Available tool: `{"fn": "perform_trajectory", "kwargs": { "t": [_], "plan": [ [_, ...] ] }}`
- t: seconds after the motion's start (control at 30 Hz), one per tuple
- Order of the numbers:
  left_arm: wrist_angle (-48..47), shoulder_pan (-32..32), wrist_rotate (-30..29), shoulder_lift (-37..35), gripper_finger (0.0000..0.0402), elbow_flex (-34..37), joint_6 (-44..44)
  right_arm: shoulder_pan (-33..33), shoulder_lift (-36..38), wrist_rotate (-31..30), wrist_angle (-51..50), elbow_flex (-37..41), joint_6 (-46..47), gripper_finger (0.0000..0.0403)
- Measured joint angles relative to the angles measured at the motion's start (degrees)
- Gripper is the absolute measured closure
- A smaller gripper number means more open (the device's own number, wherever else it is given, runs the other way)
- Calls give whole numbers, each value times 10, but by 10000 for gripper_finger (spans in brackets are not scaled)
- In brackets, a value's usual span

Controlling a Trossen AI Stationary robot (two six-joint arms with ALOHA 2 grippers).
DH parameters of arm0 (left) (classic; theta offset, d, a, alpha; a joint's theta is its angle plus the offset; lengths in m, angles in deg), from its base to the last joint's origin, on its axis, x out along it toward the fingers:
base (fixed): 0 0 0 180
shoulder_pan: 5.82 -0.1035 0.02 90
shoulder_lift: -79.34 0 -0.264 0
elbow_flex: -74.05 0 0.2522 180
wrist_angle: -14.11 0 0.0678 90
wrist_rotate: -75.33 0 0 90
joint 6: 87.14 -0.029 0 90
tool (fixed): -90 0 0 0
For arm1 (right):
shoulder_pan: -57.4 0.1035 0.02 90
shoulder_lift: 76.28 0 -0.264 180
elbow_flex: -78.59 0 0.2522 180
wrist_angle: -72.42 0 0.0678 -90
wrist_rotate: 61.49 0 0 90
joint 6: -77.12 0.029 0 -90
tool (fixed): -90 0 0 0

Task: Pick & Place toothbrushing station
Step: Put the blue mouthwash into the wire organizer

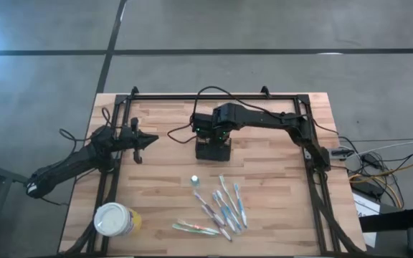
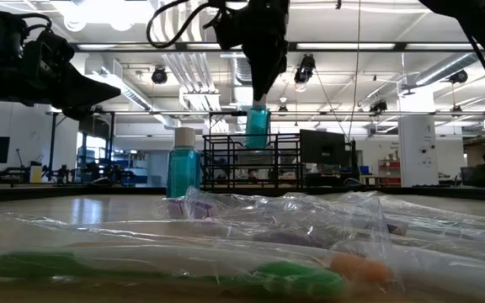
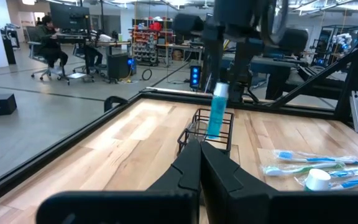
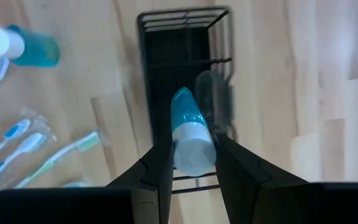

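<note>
Caddy [image 3: 211, 127] stands on wooden table [image 3: 129, 134].

Looks like an open robotics lab or workshop: polished concrete floor [image 1: 41, 79], exposed ceiling ducts [image 2: 183, 63], far workstations with monitors [image 3: 70, 14], seated people [image 3: 50, 45], stocked shelves [image 3: 154, 38].

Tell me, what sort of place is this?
Probably a large robotics lab or workshop. Beyond the wooden table the left wrist view shows people at desks with monitors and stocked shelving. On the table, the right hand holds a blue bottle over a black wire caddy.
</note>
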Motion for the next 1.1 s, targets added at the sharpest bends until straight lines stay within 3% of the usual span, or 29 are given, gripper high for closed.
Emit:
{"fn": "perform_trajectory", "kwargs": {
  "t": [1.1],
  "plan": [
    [-3, 0, 0, 0, 396, 0, -9, 2, 0, 32, 30, 56, -49, 309]
  ]
}}
